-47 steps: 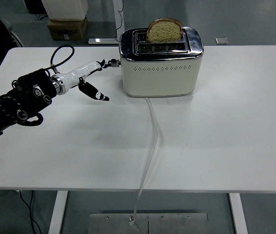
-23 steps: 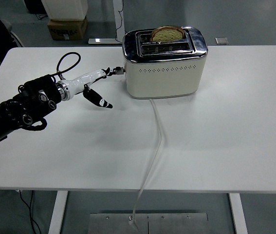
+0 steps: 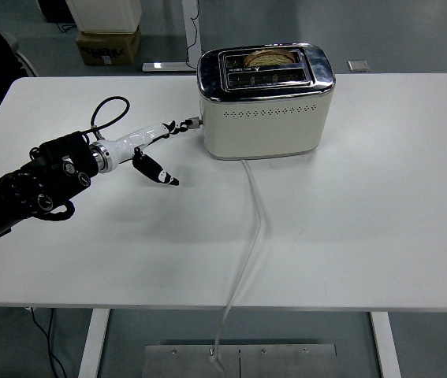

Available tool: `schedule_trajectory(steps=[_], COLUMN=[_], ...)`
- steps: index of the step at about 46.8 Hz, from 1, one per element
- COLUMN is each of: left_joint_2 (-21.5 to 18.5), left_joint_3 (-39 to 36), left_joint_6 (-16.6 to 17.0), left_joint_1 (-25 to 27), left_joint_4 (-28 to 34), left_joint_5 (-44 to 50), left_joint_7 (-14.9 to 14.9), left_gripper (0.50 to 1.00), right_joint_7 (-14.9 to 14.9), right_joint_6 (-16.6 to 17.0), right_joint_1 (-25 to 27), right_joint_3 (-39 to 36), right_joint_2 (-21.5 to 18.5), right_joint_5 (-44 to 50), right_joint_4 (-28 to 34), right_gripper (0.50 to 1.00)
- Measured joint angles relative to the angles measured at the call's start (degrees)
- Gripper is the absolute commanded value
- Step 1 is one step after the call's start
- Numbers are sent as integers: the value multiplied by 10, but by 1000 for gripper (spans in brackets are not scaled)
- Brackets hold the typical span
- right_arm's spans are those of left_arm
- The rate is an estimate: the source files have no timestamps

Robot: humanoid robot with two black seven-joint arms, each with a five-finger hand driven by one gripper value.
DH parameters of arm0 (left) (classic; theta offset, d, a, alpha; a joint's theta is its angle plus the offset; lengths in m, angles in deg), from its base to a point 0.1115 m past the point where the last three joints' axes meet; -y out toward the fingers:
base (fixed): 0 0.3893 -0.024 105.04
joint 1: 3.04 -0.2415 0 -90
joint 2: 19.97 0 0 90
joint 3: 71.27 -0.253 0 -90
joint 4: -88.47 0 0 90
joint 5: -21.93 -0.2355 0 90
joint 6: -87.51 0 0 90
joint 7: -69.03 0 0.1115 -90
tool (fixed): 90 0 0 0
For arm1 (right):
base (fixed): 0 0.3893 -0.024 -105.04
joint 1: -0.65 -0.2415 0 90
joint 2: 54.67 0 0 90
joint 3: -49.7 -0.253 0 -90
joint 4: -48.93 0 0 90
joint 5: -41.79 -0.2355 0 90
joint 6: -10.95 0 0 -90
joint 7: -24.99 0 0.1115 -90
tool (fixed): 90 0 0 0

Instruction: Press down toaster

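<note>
toaster (image 3: 266, 102) just right of left robot hand (image 3: 148, 146)

- Bright, even overhead light across the white table (image 3: 349, 236), which looks nearly washed out.
- Soft, short shadow just beneath the toaster (image 3: 266, 106).
- Glare on the toaster's chrome top.
- Sharp focus around the toaster; no motion blur.

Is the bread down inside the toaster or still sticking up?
Down. The bread slice sits almost level with the slot rim of the toaster, with the left hand at the lever side.
</note>
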Motion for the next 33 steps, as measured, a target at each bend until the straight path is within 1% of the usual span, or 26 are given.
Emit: schedule_trajectory(steps=[14,26,33], left_joint_2=[-2,-9,-11], left_joint_3=[-1,2,3], left_joint_6=[0,1,1], left_joint_1=[-15,-16,-12], left_joint_4=[-1,-1,-1], left_joint_5=[1,6,33], left_joint_7=[-1,0,1], left_gripper=[1000,1000,1000], right_joint_7=[0,0,0], right_joint_6=[0,0,0], right_joint_1=[0,0,0], right_joint_3=[0,0,0], right_joint_2=[0,0,0], right_joint_5=[0,0,0], right_joint_4=[0,0,0], right_gripper=[1000,1000,1000])
